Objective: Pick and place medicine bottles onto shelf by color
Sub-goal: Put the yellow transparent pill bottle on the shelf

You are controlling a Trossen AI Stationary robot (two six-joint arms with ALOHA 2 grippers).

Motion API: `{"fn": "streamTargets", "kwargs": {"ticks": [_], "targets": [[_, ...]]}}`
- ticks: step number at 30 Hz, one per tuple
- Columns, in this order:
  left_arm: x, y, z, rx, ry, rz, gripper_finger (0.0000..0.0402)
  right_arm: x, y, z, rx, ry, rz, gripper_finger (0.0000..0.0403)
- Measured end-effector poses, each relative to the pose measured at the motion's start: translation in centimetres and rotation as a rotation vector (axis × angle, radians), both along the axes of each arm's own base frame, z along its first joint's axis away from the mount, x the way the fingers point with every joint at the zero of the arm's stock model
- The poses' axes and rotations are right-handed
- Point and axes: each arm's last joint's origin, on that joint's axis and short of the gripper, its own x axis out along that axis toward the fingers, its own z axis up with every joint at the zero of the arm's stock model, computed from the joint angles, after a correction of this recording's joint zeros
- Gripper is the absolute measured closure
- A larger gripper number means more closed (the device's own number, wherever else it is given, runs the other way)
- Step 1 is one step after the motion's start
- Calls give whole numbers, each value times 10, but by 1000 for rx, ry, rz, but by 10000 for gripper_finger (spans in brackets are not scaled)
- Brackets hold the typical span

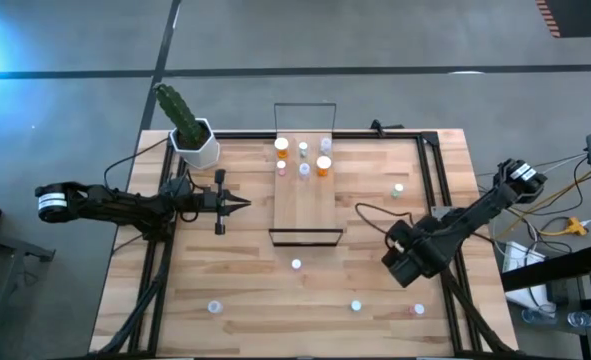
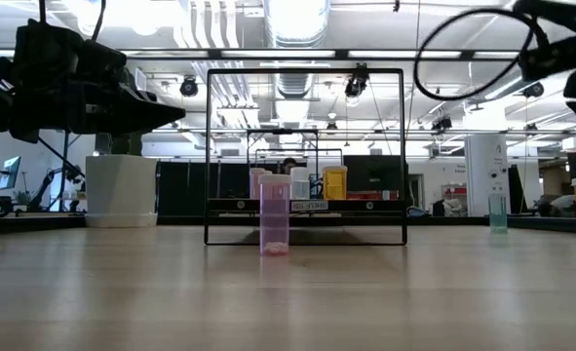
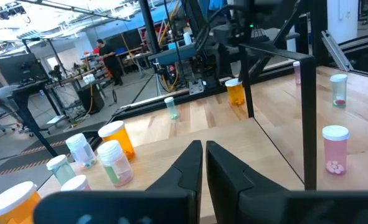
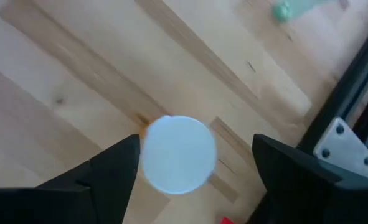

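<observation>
My right gripper [image 4: 196,144] is open and points down over a white-capped bottle [image 4: 179,154] with an orange body, one finger on each side of the cap. In the high view this gripper [image 1: 407,256] hides the bottle. At the far end of the light-wood shelf [image 1: 305,205] several bottles [image 1: 305,158] stand upright. Others stand scattered on the table, among them a pink one [image 1: 296,264] near the shelf's near end. My left gripper [image 1: 239,203] is shut and hovers left of the shelf, pointing at it [image 3: 203,155].
A cactus in a white pot [image 1: 195,140] stands at the table's far left. A black cable [image 1: 375,215] loops across the table right of the shelf. Loose bottles [image 1: 356,306] stand along the near edge and one [image 1: 398,188] at the right. Black frame rails [image 1: 437,180] flank the table.
</observation>
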Motion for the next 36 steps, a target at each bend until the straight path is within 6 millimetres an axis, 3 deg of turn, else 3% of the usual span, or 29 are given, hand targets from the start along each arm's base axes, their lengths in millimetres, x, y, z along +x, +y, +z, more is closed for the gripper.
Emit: {"fn": "streamTargets", "kwargs": {"ticks": [8, 14, 21, 24, 29, 36], "targets": [[0, 0, 0, 0, 1, 0, 398, -17, -12, -19, 117, -126, -23, 126], [0, 0, 0, 0, 0, 1, 398, -25, -17, -25, 141, -124, -48, 179], [0, 0, 0, 0, 0, 1, 398, -18, -12, -9, 173, -168, 33, 282], [0, 0, 0, 0, 0, 1, 398, -10, -6, 3, 198, -197, 77, 301], [0, 0, 0, 0, 1, 1, 398, 0, 5, 12, 281, -166, 34, 268], [0, 0, 0, 0, 0, 1, 398, 2, 21, -11, 276, 52, -47, 159]]}}
